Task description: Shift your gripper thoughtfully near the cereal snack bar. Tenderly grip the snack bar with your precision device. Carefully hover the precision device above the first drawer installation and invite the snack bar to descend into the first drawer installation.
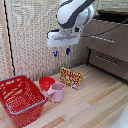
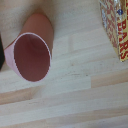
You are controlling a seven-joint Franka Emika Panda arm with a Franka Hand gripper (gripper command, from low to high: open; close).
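Note:
The cereal snack bar (image 1: pixel 71 78) is a yellow-orange packet with red print, leaning upright on the wooden floor beside the pink mug (image 1: pixel 56 92). My gripper (image 1: pixel 62 51) hangs well above it and slightly toward the exterior view's left, with its blue-tipped fingers apart and empty. The taller-fronted brown drawer (image 1: pixel 106 42) with its thin silver handle is at the exterior view's right, behind the arm. In the wrist view the snack bar (image 2: pixel 115 25) shows at one edge and the mug (image 2: pixel 32 52) lies large in the picture. A dark fingertip shows at the wrist view's left edge.
A red bowl (image 1: pixel 46 83) sits just behind the mug. A red wire basket (image 1: pixel 20 99) stands at the exterior view's left. A shorter brown drawer (image 1: pixel 111 63) sits below the tall one. A pale woven wall runs behind.

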